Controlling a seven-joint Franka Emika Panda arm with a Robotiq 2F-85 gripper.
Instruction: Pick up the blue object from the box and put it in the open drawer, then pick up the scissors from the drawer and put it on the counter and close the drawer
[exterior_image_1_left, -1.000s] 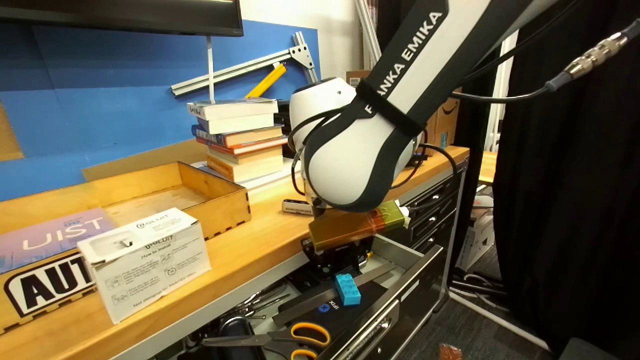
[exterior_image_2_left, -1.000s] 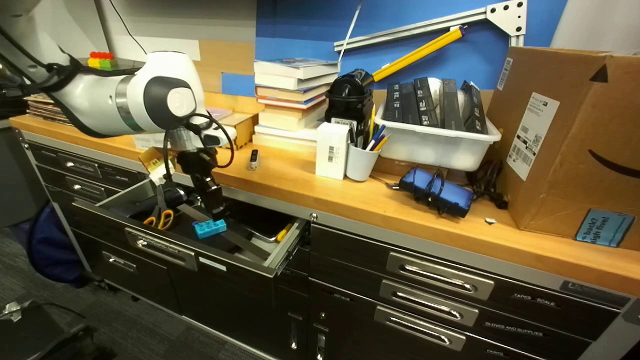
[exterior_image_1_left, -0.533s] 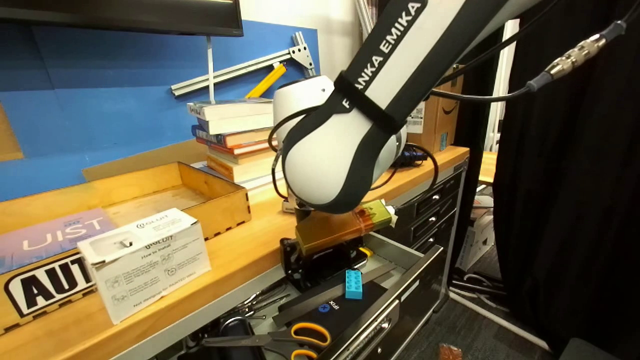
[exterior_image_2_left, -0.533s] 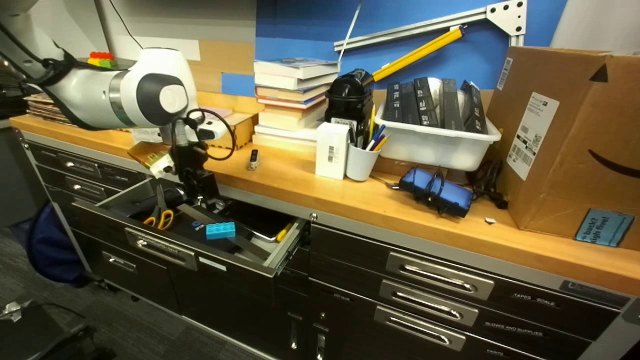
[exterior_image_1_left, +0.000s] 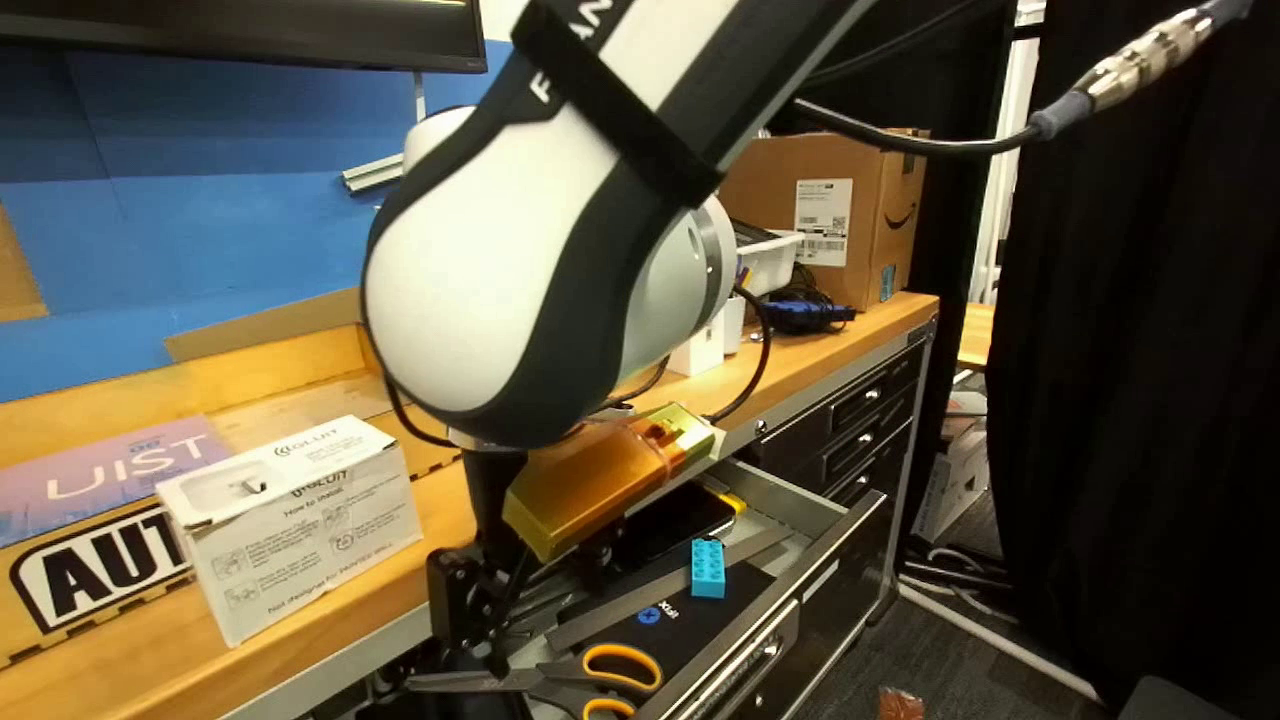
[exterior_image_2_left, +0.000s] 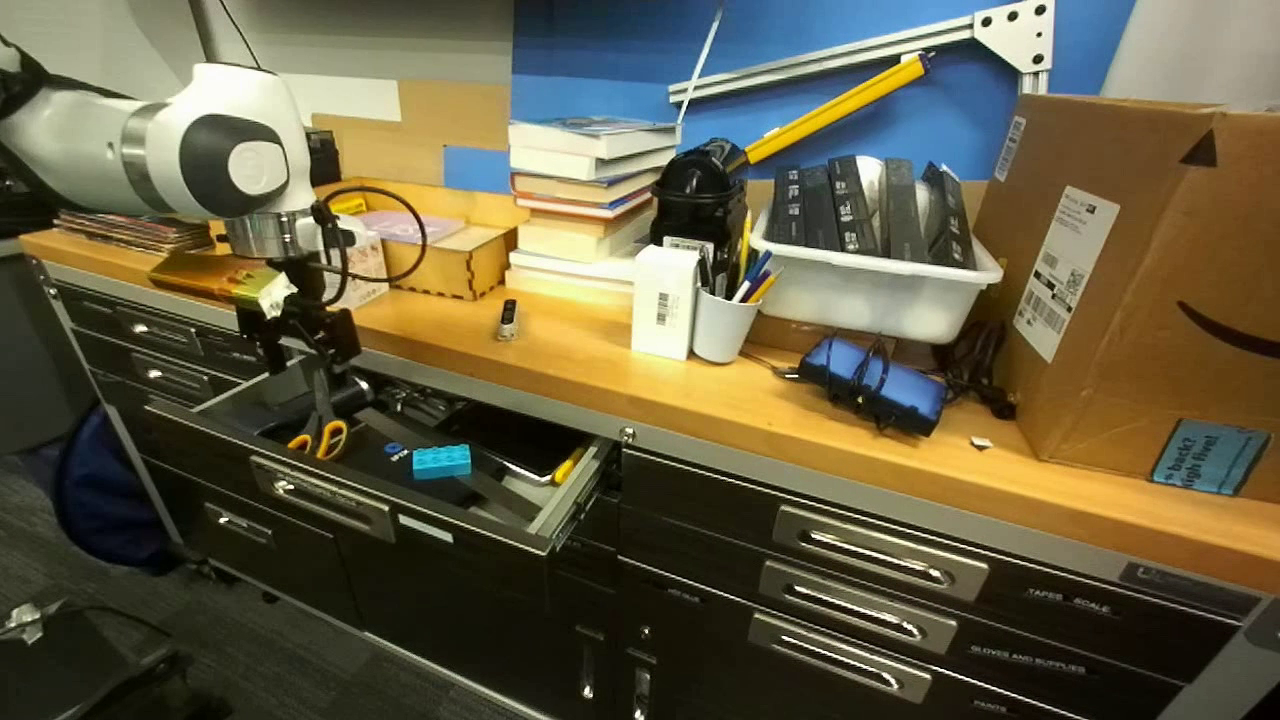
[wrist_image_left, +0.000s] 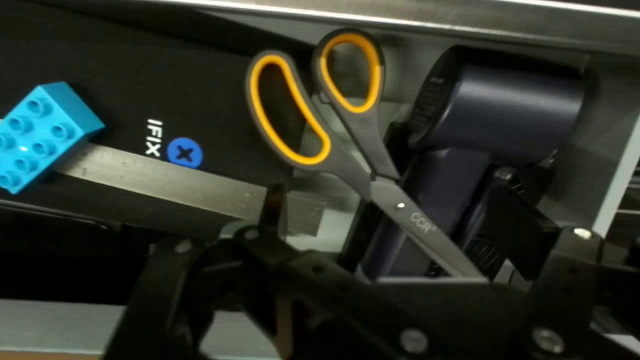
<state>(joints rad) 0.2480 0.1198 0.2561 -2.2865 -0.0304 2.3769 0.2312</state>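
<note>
The blue object (exterior_image_1_left: 708, 568), a light blue studded brick, lies in the open drawer (exterior_image_2_left: 300, 495) on a flat black case. To one side of it in that drawer are the scissors (wrist_image_left: 395, 200), with orange-lined handles and grey blades. My gripper (wrist_image_left: 400, 215) hangs open over the scissors in the wrist view, its fingers (wrist_image_left: 274, 205) far apart; the blade tips are hidden behind the gripper. Nothing is held. Whether a finger touches the scissors I cannot tell. The white box (exterior_image_1_left: 300, 530) with black print stands on the wooden counter (exterior_image_2_left: 570, 365).
Beside the scissors lies a dark blue dryer-like tool (wrist_image_left: 515, 110). A metal strip (wrist_image_left: 200, 190) crosses the black case (wrist_image_left: 125, 75). On the counter are a wooden tray (exterior_image_1_left: 440, 430), stacked books (exterior_image_2_left: 590, 200), a white bin (exterior_image_2_left: 860, 295) and a cardboard box (exterior_image_2_left: 1120, 300).
My gripper has let go of the blue brick, which settled flat on the black case. The arm then moved left in both exterior views, away from the brick and over the scissors.
</note>
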